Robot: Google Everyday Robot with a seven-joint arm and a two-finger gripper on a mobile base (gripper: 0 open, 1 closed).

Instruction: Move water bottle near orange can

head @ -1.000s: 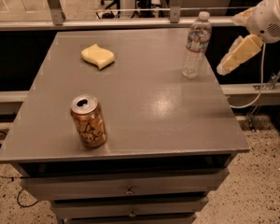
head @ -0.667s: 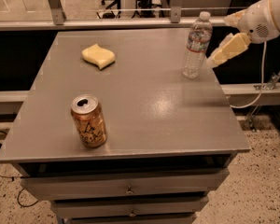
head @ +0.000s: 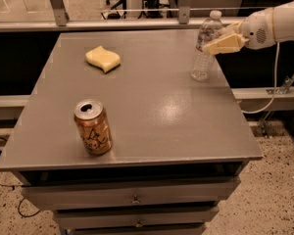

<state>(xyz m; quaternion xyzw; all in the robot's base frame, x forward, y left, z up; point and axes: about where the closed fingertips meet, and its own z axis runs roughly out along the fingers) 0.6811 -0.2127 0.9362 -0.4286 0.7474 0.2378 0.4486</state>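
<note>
The water bottle [head: 205,48] stands upright near the back right edge of the grey table [head: 152,106]. It is clear and ribbed, with a white cap. The orange can [head: 92,127] stands upright near the table's front left, far from the bottle. My gripper [head: 216,40] comes in from the right on a white arm. Its cream fingers [head: 225,44] reach the bottle's upper part and overlap it at about label height.
A yellow sponge [head: 103,58] lies at the back left of the table. The table top sits on a cabinet with drawers [head: 134,199]. A metal rail [head: 137,23] runs behind the table. A cable [head: 272,87] hangs from the arm at the right.
The gripper has moved left and down from beside the table's right edge to the bottle's upper part. The bottle, can and sponge have not moved.
</note>
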